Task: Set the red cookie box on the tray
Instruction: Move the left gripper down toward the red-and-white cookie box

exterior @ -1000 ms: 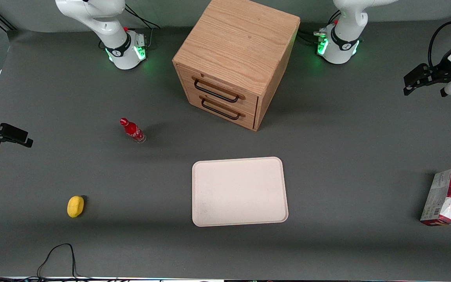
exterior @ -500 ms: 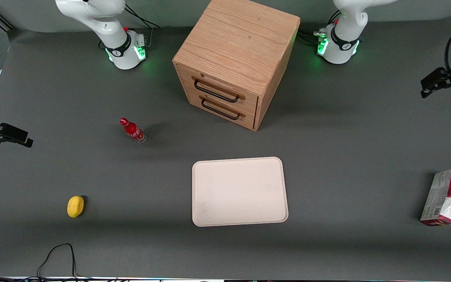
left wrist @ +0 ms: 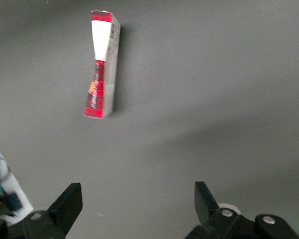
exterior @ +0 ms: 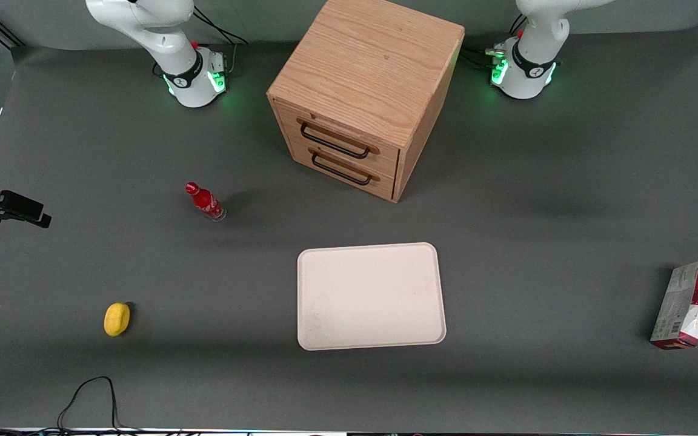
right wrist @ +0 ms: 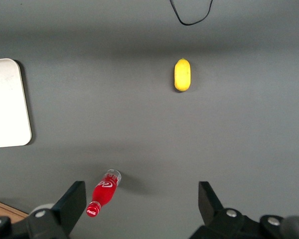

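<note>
The gripper (left wrist: pixel 138 201) of the left arm has its two fingers (left wrist: pixel 70 199) spread wide apart, with nothing between them. It hangs above bare grey table surface (left wrist: pixel 214 99) and holds nothing. In the front view only a dark sliver of it shows at the picture edge, at the working arm's end of the table.

The red cookie box (left wrist: pixel 101 64) lies on the table, well apart from the gripper and not between the fingers. In the left wrist view its long axis runs roughly away from the fingertips, and it sits closer in line with one finger than with the midpoint of the gap.

In the front view the red cookie box (exterior: pixel 685 304) rests toward the working arm's end of the table, well apart from the tray (exterior: pixel 371 295). The tray lies flat near the table's middle, in front of the wooden drawer cabinet (exterior: pixel 364 91).
</note>
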